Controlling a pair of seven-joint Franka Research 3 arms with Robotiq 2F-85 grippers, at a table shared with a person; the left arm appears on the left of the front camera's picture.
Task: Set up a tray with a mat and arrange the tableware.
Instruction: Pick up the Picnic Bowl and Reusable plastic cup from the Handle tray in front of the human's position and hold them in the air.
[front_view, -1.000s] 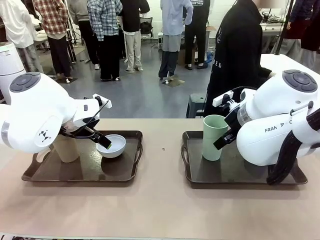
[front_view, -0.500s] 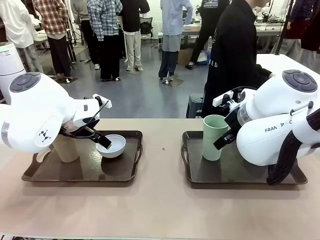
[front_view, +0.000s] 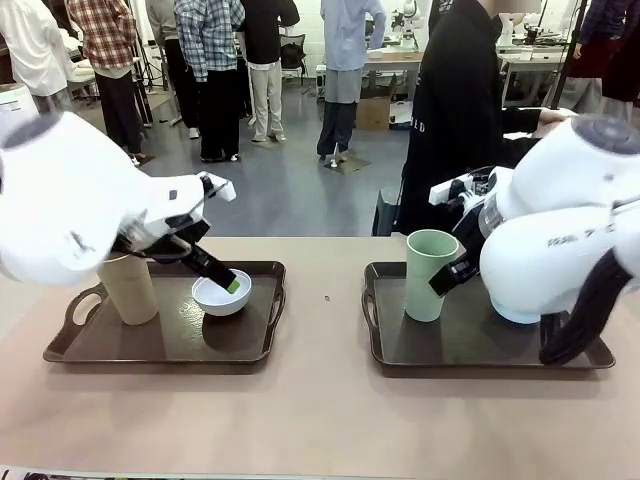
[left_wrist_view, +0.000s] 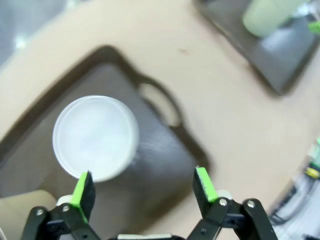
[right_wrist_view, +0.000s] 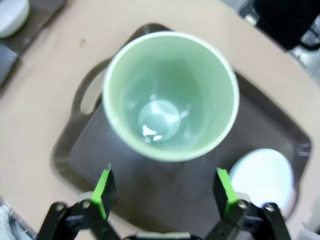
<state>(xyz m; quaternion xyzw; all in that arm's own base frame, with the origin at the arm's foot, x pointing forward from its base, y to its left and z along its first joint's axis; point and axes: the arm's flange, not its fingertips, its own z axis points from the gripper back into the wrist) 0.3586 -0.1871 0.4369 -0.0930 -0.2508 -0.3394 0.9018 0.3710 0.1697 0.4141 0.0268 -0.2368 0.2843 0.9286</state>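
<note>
On the left tray (front_view: 100, 350) a tan cup (front_view: 127, 288) stands upright next to a white bowl (front_view: 222, 295). My left gripper (front_view: 228, 282) hangs open just over that bowl's right side. The left wrist view has the white bowl (left_wrist_view: 95, 137) beyond the open gripper (left_wrist_view: 144, 187), with nothing between the fingers. On the right tray (front_view: 440, 350) stands the pale green cup (front_view: 431, 274), and my right gripper (front_view: 452, 272) is beside it. In the right wrist view the open gripper (right_wrist_view: 164, 186) hovers above the green cup (right_wrist_view: 170, 95), empty, with the light blue bowl (right_wrist_view: 262, 177) nearby.
Both dark trays sit side by side on the tan table (front_view: 320, 420), with bare table between them. A person in black (front_view: 465, 110) stands at the far side behind the right tray. Other people stand farther back.
Both arms have risen. The left gripper has drawn up and slightly right from the white bowl's rim, uncovering more of the tan cup. The right gripper has lifted a little by the green cup.
</note>
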